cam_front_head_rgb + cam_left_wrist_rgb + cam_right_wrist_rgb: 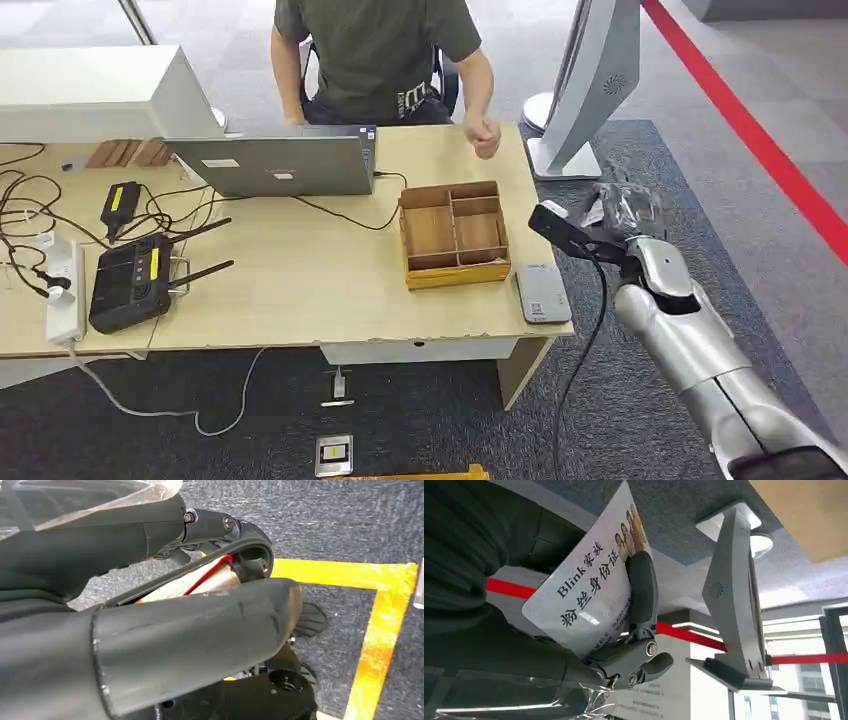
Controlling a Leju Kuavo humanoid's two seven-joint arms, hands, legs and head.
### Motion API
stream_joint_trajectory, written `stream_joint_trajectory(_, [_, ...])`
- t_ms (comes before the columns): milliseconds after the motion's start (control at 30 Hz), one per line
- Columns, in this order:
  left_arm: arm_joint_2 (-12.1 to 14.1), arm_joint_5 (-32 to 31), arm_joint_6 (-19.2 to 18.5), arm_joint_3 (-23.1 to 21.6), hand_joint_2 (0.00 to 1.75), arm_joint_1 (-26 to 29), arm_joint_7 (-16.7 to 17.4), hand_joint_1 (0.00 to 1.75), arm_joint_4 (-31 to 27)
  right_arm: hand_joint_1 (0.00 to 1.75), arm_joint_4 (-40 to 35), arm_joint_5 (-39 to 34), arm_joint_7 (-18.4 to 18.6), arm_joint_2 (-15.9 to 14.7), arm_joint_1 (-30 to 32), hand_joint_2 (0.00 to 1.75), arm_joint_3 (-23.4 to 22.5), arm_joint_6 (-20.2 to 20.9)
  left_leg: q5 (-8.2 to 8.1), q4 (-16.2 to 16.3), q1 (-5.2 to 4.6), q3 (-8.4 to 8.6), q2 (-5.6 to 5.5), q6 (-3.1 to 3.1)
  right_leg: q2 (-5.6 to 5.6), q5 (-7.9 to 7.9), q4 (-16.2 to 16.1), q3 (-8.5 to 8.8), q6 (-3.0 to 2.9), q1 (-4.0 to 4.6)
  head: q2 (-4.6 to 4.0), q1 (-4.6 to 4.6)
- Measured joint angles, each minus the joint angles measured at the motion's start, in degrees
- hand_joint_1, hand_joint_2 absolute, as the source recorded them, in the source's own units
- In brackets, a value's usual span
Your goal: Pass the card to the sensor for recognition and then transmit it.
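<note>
White card (584, 597) between right-hand fingers (641, 587)

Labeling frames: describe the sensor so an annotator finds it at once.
Start at the wooden table, near its right front corner. Beside the compartmented wooden tray, toward the edge, lies the sensor: a flat grey pad with rounded corners, the only grey slab there.
</note>
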Motion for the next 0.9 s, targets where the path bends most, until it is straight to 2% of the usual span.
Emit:
stream_joint_trajectory(200, [0.26,-0.18,-0.04,0.0,0.0,0.02,0.33,0.0,0.0,1.75,0.87,-0.68,-2.65,-0.76,3.57,1.75,-1.46,-0.22,0.0,-0.01,0.0,0.0,0.03,0.0,0.0,0.0,0.01,-0.02,0.0,0.0,0.0,0.02])
stream_joint_trajectory(433, [0.33,-0.17,-0.09,0.0,0.0,-0.02,-0.74,0.0,0.0,1.75,2.86,-0.68,-4.37,-0.41,4.73,1.75,-1.77,-1.03,0.0,-0.01,0.0,0.0,0.03,0.0,0.0,0.01,0.02,-0.01,-0.02,0.01,0.0,0.02])
stream_joint_trajectory(700, [0.33,-0.13,-0.3,0.0,0.0,-0.05,-1.38,0.0,0.0,1.75,6.03,0.22,-5.83,2.36,4.59,1.75,-0.85,-1.88,0.0,-0.01,0.01,-0.01,0.03,0.0,0.01,0.01,0.02,-0.01,-0.02,0.01,0.0,0.02])
stream_joint_trajectory(900, [0.33,0.37,-0.11,0.0,0.0,-0.05,-1.47,0.0,0.0,1.75,11.19,-0.39,-8.19,4.41,3.09,1.75,0.26,-3.45,0.01,-0.01,0.01,-0.01,0.03,0.0,0.01,0.01,0.02,-0.01,-0.02,0.01,0.0,0.02])
